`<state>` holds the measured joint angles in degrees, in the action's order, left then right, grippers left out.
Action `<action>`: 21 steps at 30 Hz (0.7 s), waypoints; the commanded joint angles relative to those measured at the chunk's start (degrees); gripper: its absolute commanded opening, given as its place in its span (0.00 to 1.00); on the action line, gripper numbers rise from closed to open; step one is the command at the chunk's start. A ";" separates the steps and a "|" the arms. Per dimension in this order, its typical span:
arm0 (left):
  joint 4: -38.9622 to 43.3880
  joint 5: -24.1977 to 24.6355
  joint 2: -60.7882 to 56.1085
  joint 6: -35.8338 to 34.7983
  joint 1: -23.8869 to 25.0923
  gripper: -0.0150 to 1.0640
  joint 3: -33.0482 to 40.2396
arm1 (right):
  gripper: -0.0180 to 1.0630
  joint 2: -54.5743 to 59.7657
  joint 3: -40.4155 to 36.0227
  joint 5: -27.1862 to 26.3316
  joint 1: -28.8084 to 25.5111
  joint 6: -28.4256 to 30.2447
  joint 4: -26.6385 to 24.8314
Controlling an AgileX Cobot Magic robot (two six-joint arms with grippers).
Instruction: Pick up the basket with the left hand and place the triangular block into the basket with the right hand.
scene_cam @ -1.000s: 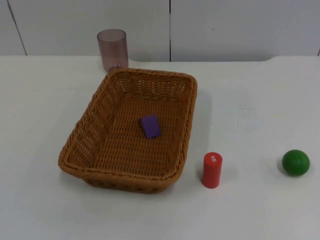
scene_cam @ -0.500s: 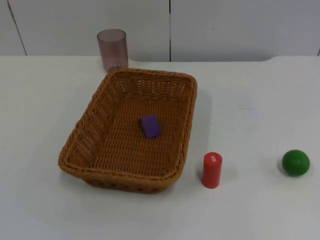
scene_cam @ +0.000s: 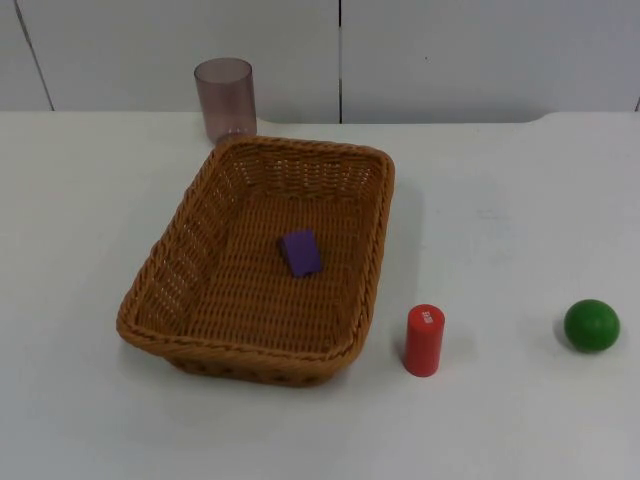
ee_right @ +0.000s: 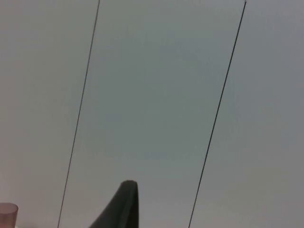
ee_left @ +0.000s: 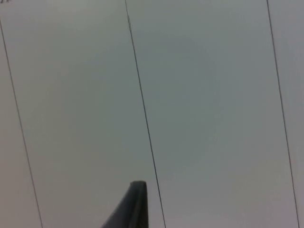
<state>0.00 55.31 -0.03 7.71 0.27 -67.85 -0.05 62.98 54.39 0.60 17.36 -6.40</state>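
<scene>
The woven basket [scene_cam: 258, 262] stands on the white table [scene_cam: 500, 220], a little left of the middle, with its long side turned slightly. Inside it, on the basket floor near the centre, lies the purple block [scene_cam: 301, 252] (its exact shape I cannot judge from above). It touches none of the basket walls.

Behind the basket, just beside its far left corner, a translucent purple-grey cup [scene_cam: 225, 98] stands upright near the grey partition wall [scene_cam: 480, 55]. In front and to the right of the basket, near its right front corner but not touching it, a red cylinder [scene_cam: 424, 340] stands upright. Well apart to the right lies a green ball [scene_cam: 591, 325].

The left gripper [ee_left: 135, 204] is pointed at the partition wall and its panel seams, away from the basket and the block. The right gripper [ee_right: 124, 204] also faces the wall, and the rim of the cup appears in its wrist view. One black fingertip of each gripper is visible, so I cannot tell how their fingers stand. Both arms wait away from the table things.
</scene>
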 commanded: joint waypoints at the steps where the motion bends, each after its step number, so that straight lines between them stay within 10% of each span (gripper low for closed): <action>1: -1.07 -0.16 0.03 0.06 -0.27 0.99 0.22 | 0.98 0.05 0.31 0.25 0.03 -0.19 -0.23; 21: -1.48 4.88 0.03 -0.51 -0.27 0.99 0.84 | 0.98 0.05 -0.72 1.97 1.98 -0.71 -0.28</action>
<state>-0.59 60.10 -0.03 7.58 0.27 -67.62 -0.05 62.73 55.82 2.32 17.04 -6.50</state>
